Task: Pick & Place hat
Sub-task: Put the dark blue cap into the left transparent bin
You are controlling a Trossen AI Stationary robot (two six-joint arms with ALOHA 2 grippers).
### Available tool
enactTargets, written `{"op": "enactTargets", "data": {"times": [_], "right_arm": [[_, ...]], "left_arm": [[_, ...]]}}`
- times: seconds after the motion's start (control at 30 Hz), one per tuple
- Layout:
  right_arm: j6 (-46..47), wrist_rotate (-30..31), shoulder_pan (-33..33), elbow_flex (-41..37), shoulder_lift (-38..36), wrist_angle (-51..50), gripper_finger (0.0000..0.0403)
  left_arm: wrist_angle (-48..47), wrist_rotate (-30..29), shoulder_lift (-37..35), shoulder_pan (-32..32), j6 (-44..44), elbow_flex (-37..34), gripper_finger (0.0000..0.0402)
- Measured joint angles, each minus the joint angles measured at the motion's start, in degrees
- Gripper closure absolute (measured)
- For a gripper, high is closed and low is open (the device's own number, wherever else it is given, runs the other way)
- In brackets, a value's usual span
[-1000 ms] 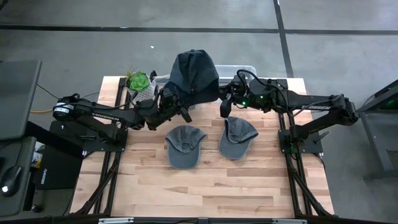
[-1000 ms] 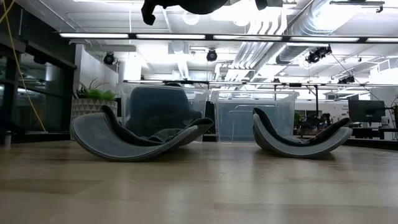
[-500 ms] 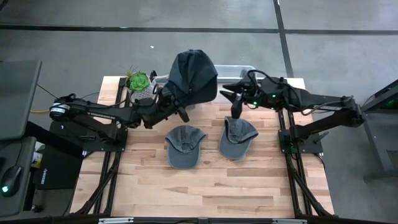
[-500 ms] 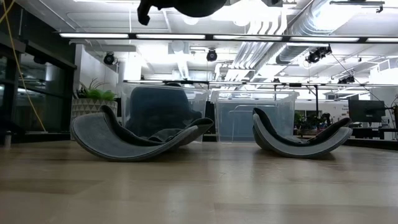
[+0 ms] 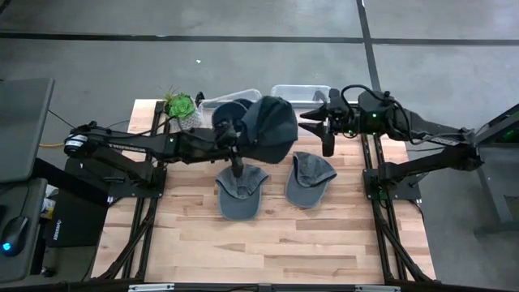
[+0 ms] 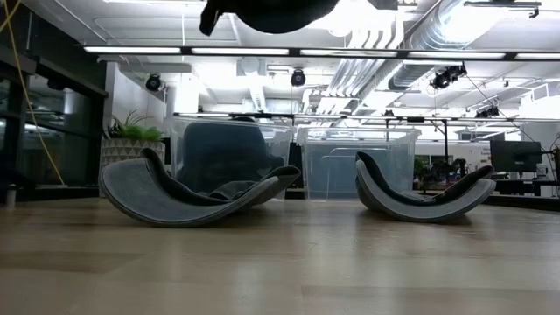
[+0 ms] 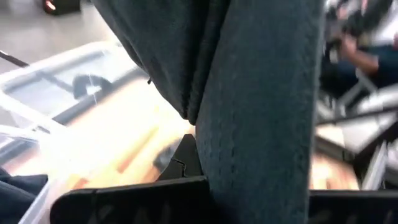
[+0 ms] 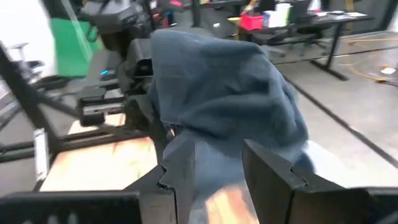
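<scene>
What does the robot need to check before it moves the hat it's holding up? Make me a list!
1. Left claw gripping the dark hat: ok, it is shut on the fabric and the hat hangs in the air.
2. Right claw let go: ok, it is open and apart from the hat.
3. Two grey caps out of the way: ok, both rest on the table below.
4. Left bin free to take it: cannot tell, something dark already lies inside.
5. Right bin: ok, looks empty.
</scene>
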Motion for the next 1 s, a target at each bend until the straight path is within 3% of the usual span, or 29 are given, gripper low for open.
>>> {"op": "enactTargets", "data": {"times": [0.27, 0.53, 0.73, 1.0], "right_arm": [[-4.5, -8.9, -2.0, 0.0, 0.7, 0.0, 0.0276], [-10.7, -14.4, -2.0, 0.0, 2.2, -0.3, 0.0276], [-16.3, -15.5, -1.8, 0.0, 5.8, -1.2, 0.0263], [-18.1, -11.5, -1.8, 0.0, 6.3, -0.5, 0.0191]], "left_arm": [[-19.5, 7.0, 2.6, 0.0, 2.6, 8.7, 0.0401], [-22.1, 13.2, 4.8, 0.0, 4.2, 11.2, 0.0401], [-22.6, 15.2, 6.7, 0.0, 3.7, 11.8, 0.0401], [-25.4, 16.2, 7.1, -0.1, 2.7, 11.9, 0.0401]]}}
